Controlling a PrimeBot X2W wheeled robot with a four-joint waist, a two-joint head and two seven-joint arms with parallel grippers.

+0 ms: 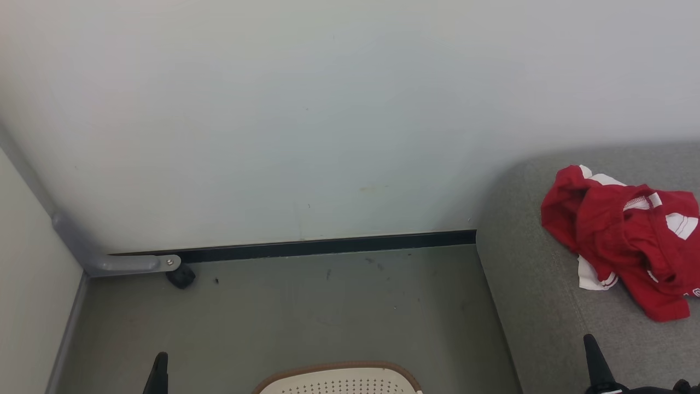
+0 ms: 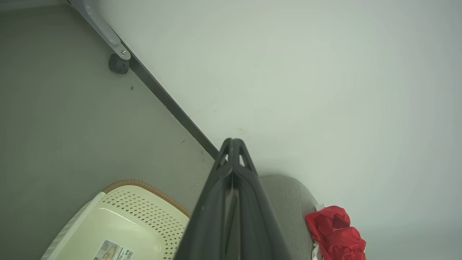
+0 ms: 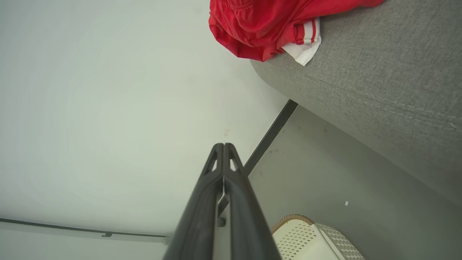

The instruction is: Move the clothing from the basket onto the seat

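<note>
The red clothing point(image 1: 623, 238) with white trim lies crumpled on the grey seat point(image 1: 541, 295) at the right; it also shows as red clothing point(image 2: 335, 231) and red clothing point(image 3: 267, 27) on the grey seat point(image 3: 375, 79). The cream basket point(image 1: 339, 380) with its brown rim sits on the floor at the bottom centre; the basket point(image 2: 122, 220) shows a bare inside with a label, no garment visible. My left gripper point(image 2: 232, 142) is shut with nothing in it, its tip point(image 1: 160, 361) left of the basket. My right gripper point(image 3: 223, 146) is shut and empty, its tip point(image 1: 590, 342) over the seat's front edge.
A pale wall with a dark skirting strip point(image 1: 328, 246) stands behind the grey-green floor point(image 1: 328, 306). A grey metal bracket point(image 1: 131, 264) with a black foot point(image 1: 180, 275) sits at the left corner. The basket point(image 3: 310, 238) lies below the seat's edge.
</note>
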